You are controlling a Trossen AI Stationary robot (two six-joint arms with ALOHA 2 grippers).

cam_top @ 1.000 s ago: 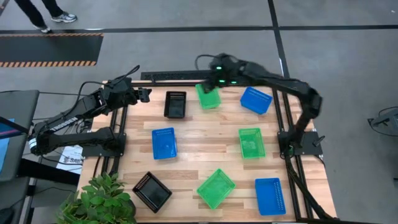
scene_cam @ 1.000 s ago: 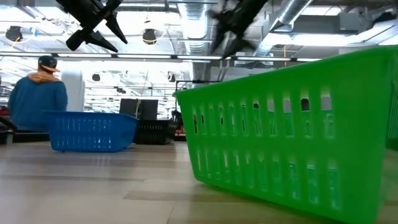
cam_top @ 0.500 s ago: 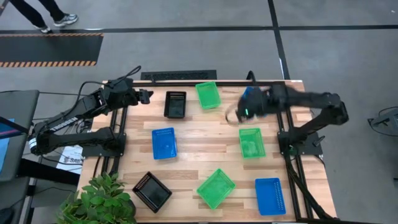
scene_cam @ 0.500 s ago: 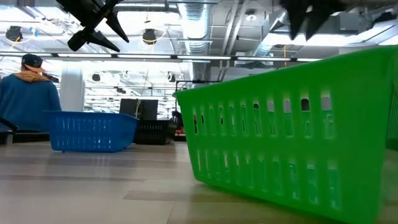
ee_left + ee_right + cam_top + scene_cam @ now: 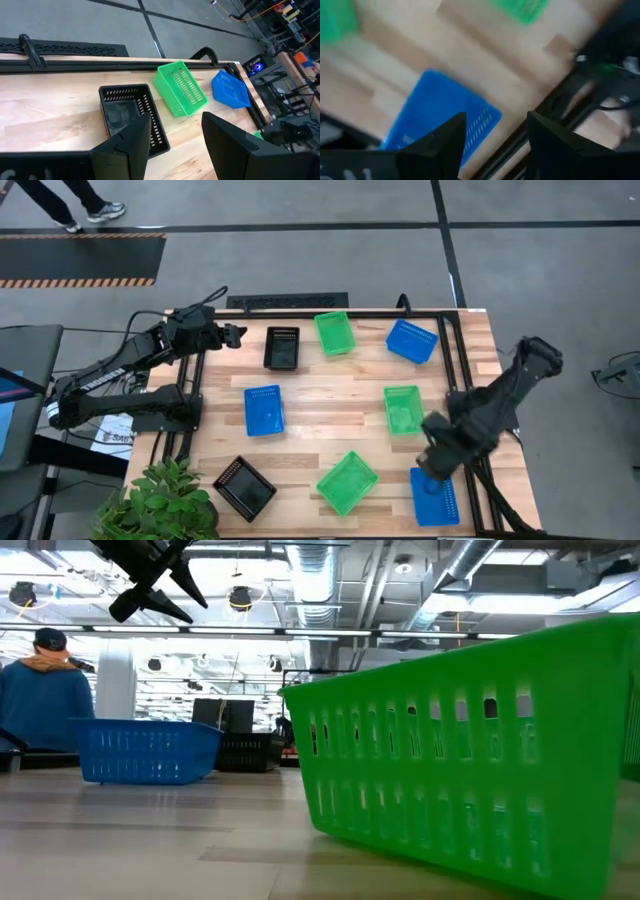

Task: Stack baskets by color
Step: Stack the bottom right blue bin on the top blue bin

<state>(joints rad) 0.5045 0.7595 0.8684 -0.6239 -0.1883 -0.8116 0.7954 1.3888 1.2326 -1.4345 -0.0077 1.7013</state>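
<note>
Hovering over the near-right corner of the pale wooden slatted table (image 5: 330,395), the right gripper (image 5: 437,458) sits above the blue perforated plastic basket (image 5: 434,495) lying there, jaws apart w/ nothing between them. Left gripper (image 5: 236,333) hangs by the far-left edge, jaws also apart & empty, just beside a black mesh plastic basket (image 5: 282,347) at the far edge. Next along that far edge: a bright green mesh basket (image 5: 335,333), then a 2nd blue basket (image 5: 412,341) tilted toward the far-right corner. Mid-table: a 3rd blue basket (image 5: 263,410) left of centre and a 2nd green basket (image 5: 404,409) right of centre, well apart. Near edge: a 2nd black basket (image 5: 245,487) at the near-left corner, turned diagonally, and a 3rd green basket (image 5: 347,482) near the middle, also diagonal. No baskets stacked; 8 visible, all separate. Leafy green potted plant (image 5: 160,502) sits off the near-left corner. In the low view a person in a blue hooded top (image 5: 45,700) is in the room beyond.
</note>
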